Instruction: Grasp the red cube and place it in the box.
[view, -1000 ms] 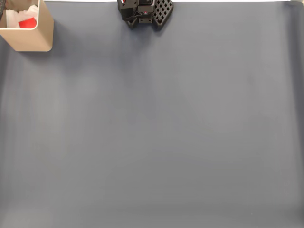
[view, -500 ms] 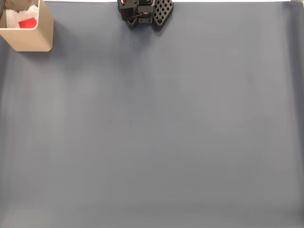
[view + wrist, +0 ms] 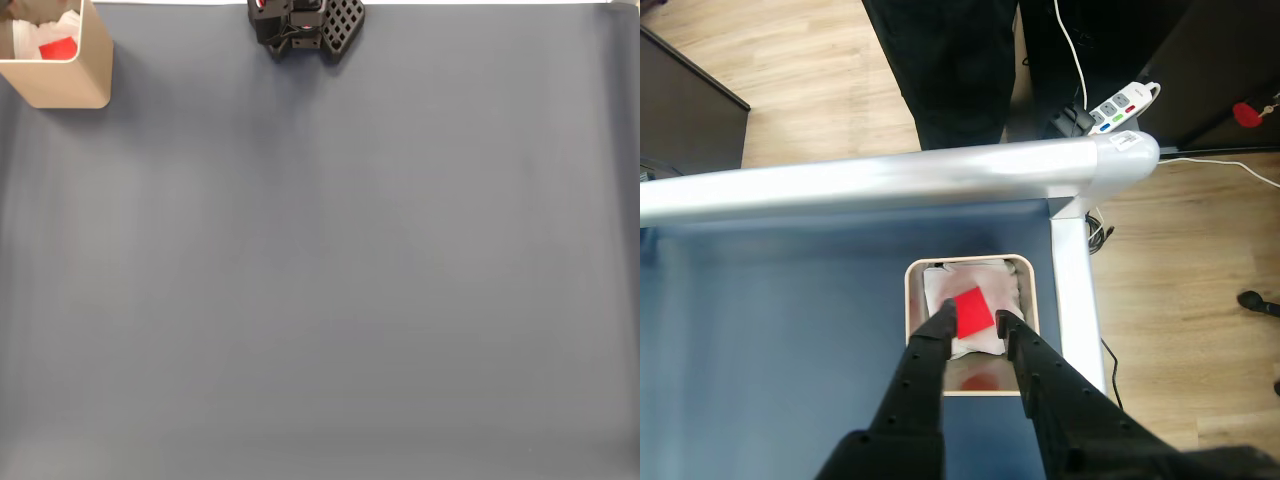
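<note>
The red cube (image 3: 973, 311) lies on padding in the box (image 3: 915, 330), looking light, rigid, smooth; the released pincer (image 3: 978, 322) would pinch opposite flat faces.

Dark blue-grey matte table covering (image 3: 340, 280): broad and flat across the fixed view.

Silver rounded metal table rail (image 3: 890, 180): runs across the wrist view, meeting a silver metal leg (image 3: 1072, 290) at its right-hand corner.

Light wood-plank floor (image 3: 790, 80): beyond the rail.

White power strip with coloured switches (image 3: 1125, 103): on the floor, with a white cable (image 3: 1072, 50) leading upward.

Dark cabinet (image 3: 685, 110): at left edge.
</note>
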